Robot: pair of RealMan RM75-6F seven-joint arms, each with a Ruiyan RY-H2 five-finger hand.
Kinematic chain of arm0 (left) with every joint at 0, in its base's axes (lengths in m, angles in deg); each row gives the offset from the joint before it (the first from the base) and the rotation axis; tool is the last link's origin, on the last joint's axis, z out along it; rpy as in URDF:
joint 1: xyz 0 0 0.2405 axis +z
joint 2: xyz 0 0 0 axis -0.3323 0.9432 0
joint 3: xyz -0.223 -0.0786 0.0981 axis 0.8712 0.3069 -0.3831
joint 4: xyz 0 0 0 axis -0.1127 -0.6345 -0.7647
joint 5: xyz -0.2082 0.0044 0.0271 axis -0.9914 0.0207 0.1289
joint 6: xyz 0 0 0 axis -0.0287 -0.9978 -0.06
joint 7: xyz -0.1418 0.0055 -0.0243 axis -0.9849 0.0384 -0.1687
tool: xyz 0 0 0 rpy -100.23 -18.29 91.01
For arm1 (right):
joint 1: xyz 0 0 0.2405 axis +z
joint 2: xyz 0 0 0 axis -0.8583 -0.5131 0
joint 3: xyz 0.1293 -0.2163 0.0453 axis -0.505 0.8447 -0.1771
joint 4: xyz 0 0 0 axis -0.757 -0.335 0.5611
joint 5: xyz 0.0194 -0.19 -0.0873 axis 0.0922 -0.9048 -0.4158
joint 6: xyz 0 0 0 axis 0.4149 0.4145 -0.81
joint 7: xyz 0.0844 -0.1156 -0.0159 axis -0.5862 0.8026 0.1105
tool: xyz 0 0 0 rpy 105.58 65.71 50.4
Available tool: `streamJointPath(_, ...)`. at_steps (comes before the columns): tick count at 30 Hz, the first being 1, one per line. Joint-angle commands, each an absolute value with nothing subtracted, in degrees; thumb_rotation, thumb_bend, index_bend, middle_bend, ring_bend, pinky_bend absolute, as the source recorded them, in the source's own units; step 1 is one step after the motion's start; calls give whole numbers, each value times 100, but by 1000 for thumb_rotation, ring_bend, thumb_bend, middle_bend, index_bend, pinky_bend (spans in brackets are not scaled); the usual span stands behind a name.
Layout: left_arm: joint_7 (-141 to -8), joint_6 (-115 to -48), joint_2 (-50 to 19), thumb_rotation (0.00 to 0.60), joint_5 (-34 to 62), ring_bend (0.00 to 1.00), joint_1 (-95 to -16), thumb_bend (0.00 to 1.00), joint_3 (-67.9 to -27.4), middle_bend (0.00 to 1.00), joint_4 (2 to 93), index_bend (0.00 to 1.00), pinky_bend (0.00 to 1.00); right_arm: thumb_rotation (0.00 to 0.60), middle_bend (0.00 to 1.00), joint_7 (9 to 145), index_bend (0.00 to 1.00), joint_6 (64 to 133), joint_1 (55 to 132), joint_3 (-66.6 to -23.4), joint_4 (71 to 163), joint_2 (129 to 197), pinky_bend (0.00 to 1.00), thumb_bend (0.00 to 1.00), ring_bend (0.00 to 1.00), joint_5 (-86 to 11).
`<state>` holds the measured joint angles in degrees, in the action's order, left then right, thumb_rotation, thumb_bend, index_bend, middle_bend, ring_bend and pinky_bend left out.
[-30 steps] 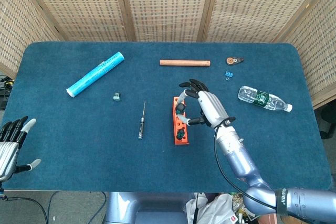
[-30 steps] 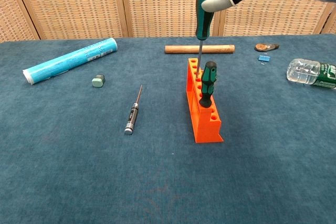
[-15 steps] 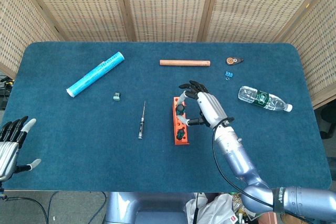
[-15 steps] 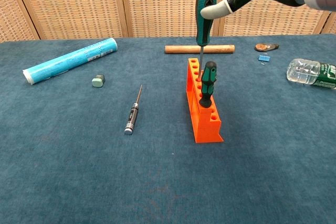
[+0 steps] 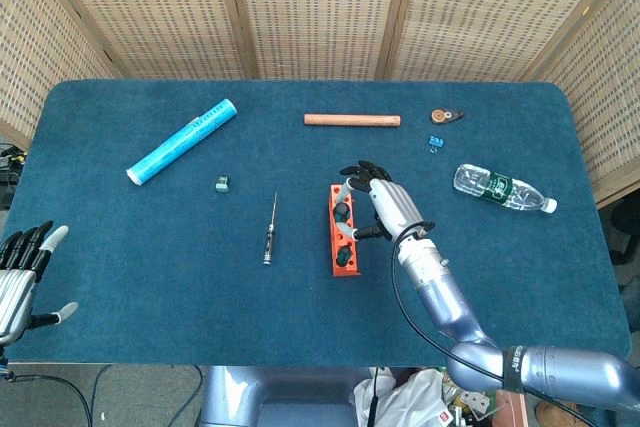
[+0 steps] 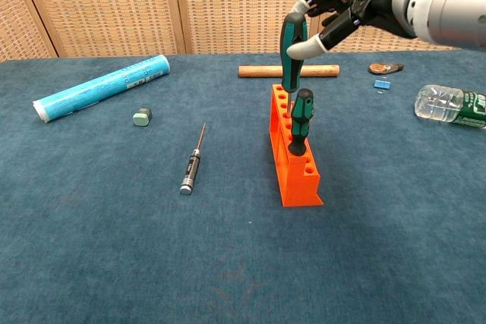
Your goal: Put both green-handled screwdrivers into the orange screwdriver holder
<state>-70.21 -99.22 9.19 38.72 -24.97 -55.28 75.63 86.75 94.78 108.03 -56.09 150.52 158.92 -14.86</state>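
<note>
**Second screwdriver almost in, but it could still slip**

Woven screens stood behind a blue table. Over its middle, the right hand held the handle of a green screwdriver between thumb and fingers. That tool stood nearly straight up above the far end of the orange holder. Its handle bottom was very low, just over the holder's top, so the shaft looked like it was already down in a hole. The shaft itself was hidden, so I could not be sure how deep it sat.

The other screwdriver already stood in a hole just beside it, leaning a little. The two handles were very close.

Several things could have gone wrong. If the hand let go before the shaft was fully down, the tool could have tipped and fallen out. If the hand pushed sideways, it might have bumped the parked tool or knocked the light holder over. Fingers opening wide could have hit the parked handle too.

A small black screwdriver lay near the holder, to its left. A blue tube and a wooden stick lay further off. A bottle lay to the right.

The left hand rested open and empty at the table's edge, well apart.
</note>
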Motion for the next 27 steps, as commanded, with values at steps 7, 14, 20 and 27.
streamJointPath(7, -7034, -9859, 918, 600, 3820, 0, -2529, 0, -5513, 0, 7549, 0, 0, 600, 176, 8589, 668, 9323, 10863, -5608, 14732, 16057, 39, 405, 0, -1347)
streamJointPath(14, -6990, -9832, 905, 600, 3795, 0, -2545, 0, -5511, 0, 7558, 0, 0, 600, 176, 8535, 668, 9229, 10871, -5573, 14545, 16162, 39, 405, 0, -1298)
streamJointPath(20, -6985, -9801, 910, 600, 3791, 0, -2559, 0, -5518, 0, 7568, 0, 0, 600, 176, 8557, 668, 9188, 10891, -5517, 14420, 16269, 39, 405, 0, -1328)
streamJointPath(27, -7009, -9790, 919, 600, 3769, 0, -2565, 0, -5513, 0, 7565, 0, 0, 600, 176, 8573, 668, 9143, 10900, -5511, 14357, 16295, 39, 405, 0, -1307)
